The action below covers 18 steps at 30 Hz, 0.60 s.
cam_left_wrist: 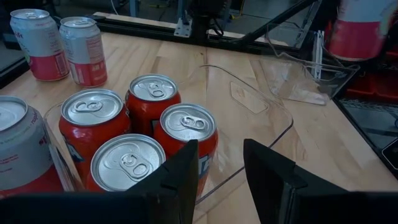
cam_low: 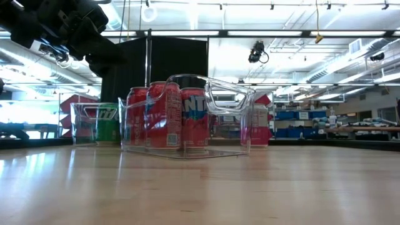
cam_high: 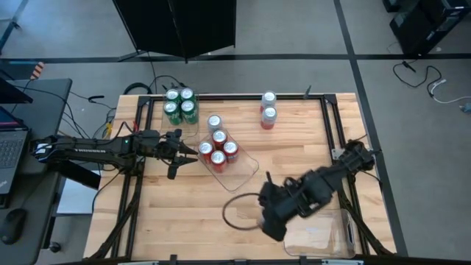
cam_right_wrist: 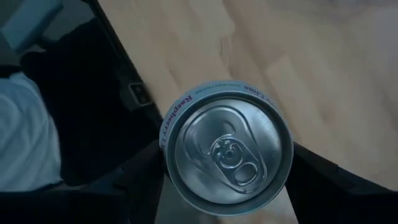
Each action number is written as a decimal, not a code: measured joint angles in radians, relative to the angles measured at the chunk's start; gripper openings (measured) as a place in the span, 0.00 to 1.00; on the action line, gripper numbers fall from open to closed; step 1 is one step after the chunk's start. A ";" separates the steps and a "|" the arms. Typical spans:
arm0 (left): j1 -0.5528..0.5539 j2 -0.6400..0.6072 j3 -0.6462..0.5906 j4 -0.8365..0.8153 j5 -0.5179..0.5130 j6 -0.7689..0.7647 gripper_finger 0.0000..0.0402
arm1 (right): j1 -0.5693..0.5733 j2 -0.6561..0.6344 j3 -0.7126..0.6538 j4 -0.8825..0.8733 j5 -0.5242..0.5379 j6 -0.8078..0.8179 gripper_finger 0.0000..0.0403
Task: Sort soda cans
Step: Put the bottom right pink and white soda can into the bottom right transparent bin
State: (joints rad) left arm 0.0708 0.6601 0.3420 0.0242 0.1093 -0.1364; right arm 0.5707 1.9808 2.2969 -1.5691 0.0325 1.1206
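Observation:
My right gripper (cam_high: 271, 217) is over the near middle of the table, shut on a silver-white soda can (cam_right_wrist: 227, 146). The left wrist view shows that can (cam_left_wrist: 357, 28) in the air. My left gripper (cam_left_wrist: 217, 177) stands open and level, just left of a clear tray (cam_high: 246, 165). Several red cans (cam_left_wrist: 149, 124) stand upright in that tray, with a silver can (cam_high: 214, 121) at their far side. Several green cans (cam_high: 180, 107) stand in a tray at the far left. Two more silver cans (cam_high: 268, 110) stand on the wood farther back. My right gripper pinches the can's side wall (cam_right_wrist: 166, 134) between its two fingers (cam_right_wrist: 140, 177), one on each opposite side just below the lid. The fingers come from above, pointing steeply down. The can sits upright with its lid toward the wrist, lifted clear of the table.
An empty clear tray (cam_high: 320, 235) lies at the near right corner. A dark cable loop (cam_high: 234, 213) is attached to my right gripper. A black frame rail (cam_high: 335, 125) borders the table. There is bare wood in the middle and at the near left.

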 joint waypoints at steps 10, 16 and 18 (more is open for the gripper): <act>0.000 0.000 0.000 0.010 0.000 -0.001 0.33 | 0.105 -0.004 -0.154 0.002 -0.076 0.301 0.67; 0.000 0.000 0.000 0.010 0.000 -0.002 0.33 | 0.123 -0.034 -0.195 0.012 -0.080 0.391 0.67; 0.000 0.000 0.000 0.018 0.000 0.006 0.33 | 0.136 -0.038 -0.192 -0.011 -0.065 0.429 0.67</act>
State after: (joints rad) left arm 0.0708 0.6605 0.3420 0.0422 0.1091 -0.1307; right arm 0.7066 1.9428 2.1049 -1.5805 -0.0321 1.5492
